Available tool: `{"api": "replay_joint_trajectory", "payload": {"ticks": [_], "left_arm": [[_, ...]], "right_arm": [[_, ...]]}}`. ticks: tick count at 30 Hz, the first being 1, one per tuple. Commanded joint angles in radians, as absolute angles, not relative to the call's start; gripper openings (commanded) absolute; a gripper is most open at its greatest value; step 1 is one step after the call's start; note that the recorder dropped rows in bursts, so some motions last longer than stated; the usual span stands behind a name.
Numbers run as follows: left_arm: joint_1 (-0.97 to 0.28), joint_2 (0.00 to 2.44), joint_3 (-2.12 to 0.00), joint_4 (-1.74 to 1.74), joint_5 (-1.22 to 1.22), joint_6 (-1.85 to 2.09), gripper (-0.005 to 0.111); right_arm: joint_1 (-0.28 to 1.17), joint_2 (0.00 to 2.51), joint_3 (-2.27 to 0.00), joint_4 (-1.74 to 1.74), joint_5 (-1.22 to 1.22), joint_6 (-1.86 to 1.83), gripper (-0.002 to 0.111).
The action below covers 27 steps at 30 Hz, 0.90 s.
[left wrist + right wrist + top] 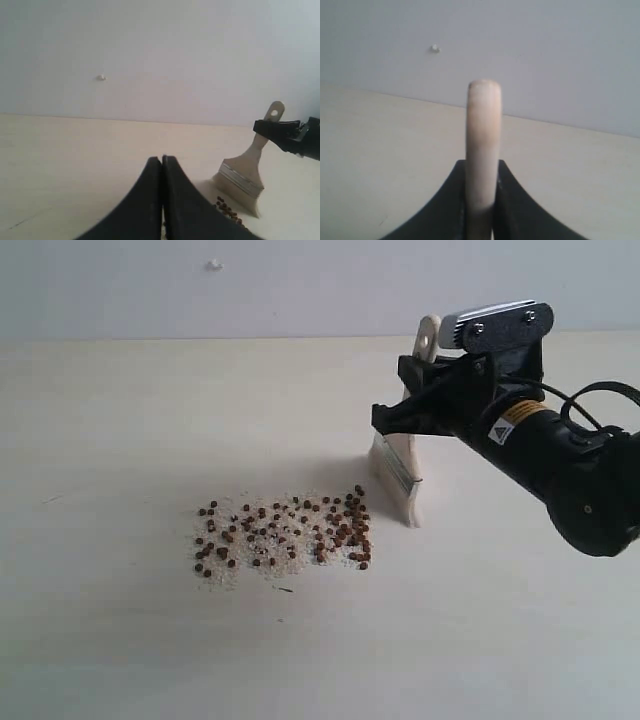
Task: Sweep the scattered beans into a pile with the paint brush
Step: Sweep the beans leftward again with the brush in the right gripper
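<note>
Exterior view: paint brush is held near upright by the right gripper – jaws are clamped on the cream handle, which is seen pinched between them in the right wrist view. Bristles are set down on the table, directly below that gripper. Beans are spread in a loose patch mixed with pale crumbs, below the gripper and toward the left arm's side; the nearest are just beside the bristles. Left gripper is closed, jaws pressed together – brush is seen ahead of it.
</note>
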State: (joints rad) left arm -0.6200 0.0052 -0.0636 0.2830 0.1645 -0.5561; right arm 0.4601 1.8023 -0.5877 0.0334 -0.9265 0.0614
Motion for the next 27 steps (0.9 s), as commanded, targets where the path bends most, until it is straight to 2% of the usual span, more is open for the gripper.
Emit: {"api": "replay_joint_trajectory", "payload": {"ticks": [1, 13, 27], "left_arm": [[-0.616, 0.000, -0.058, 0.281, 0.157, -0.554, 0.000], [-0.616, 0.000, -0.058, 0.281, 0.157, -0.554, 0.000], [-0.616, 0.000, -0.058, 0.281, 0.157, -0.554, 0.000]], "right_arm": [[0.455, 1.819, -0.587, -0.042, -0.862, 0.139, 0.000], [0.455, 1.819, -0.589, -0.271, -0.879, 0.406, 0.000], [0.455, 1.676, -0.589, -0.182, -0.820, 0.293, 0.000]]}}
